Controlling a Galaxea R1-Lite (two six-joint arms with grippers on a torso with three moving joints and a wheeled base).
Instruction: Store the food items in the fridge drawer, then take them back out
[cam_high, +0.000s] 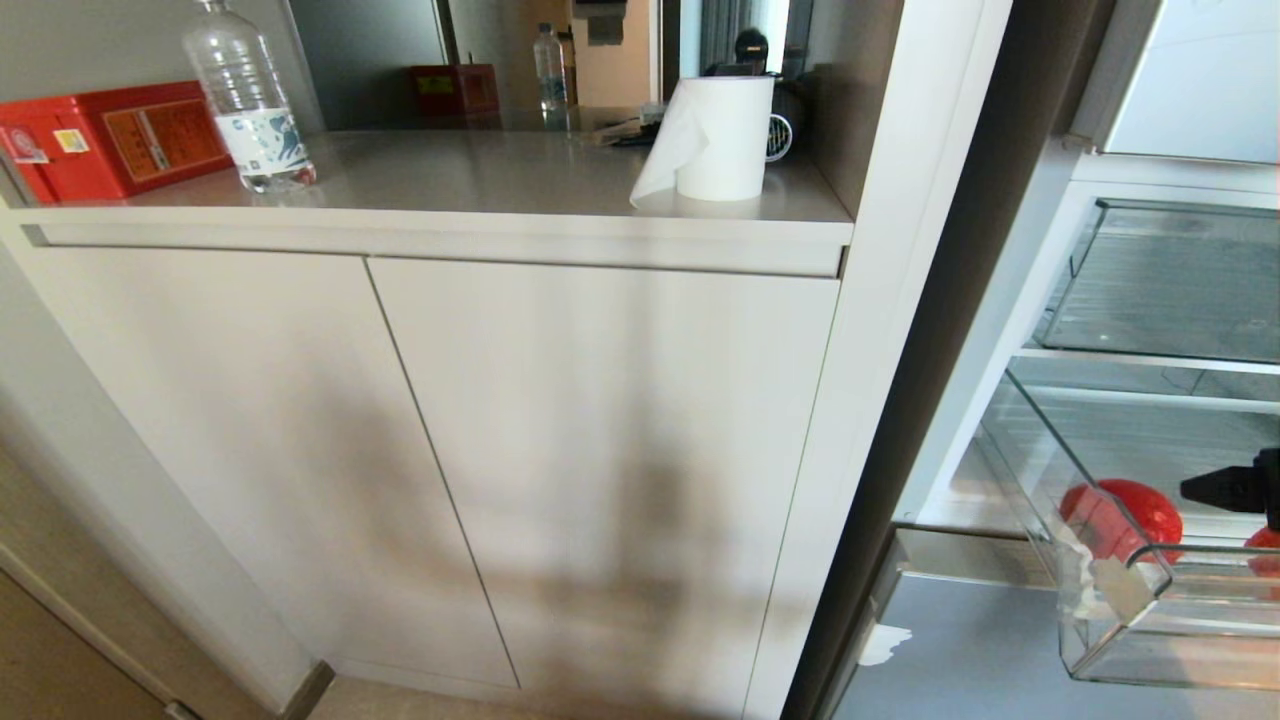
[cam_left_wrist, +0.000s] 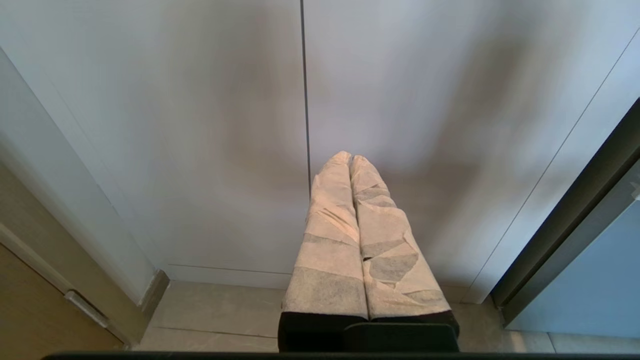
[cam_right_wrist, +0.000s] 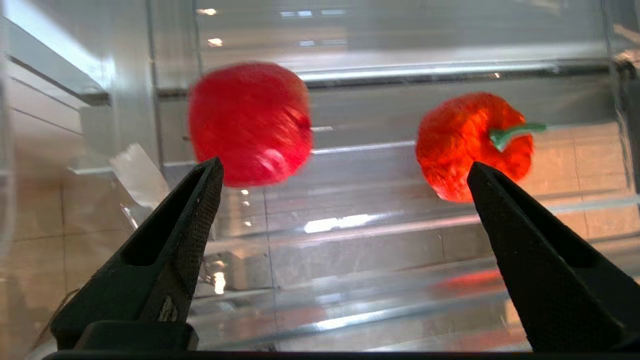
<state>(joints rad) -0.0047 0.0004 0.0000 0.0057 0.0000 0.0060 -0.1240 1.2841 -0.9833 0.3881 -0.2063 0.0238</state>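
I am working in what is looking like a home kitchen. A run of plain white flat-fronted cabinet doors (cam_high: 420, 450) is sitting under a grey stone-like countertop (cam_high: 480, 170), which is carrying a white roll of paper towel (cam_high: 722, 135), a clear plastic water bottle (cam_high: 245, 95) and a red rectangular tin box (cam_high: 110, 135). Just beside the cabinets an open white refrigerator (cam_high: 1010, 330) is showing its glass shelf (cam_high: 1170, 280) and a clear plastic pull-out drawer (cam_high: 1150, 620). Pale floor tiles (cam_left_wrist: 220, 315) are running along the cabinet base.

right gripper (cam_right_wrist: 345, 170) wide open, two red food items (cam_right_wrist: 250, 122) in fridge drawer (cam_right_wrist: 350, 260)
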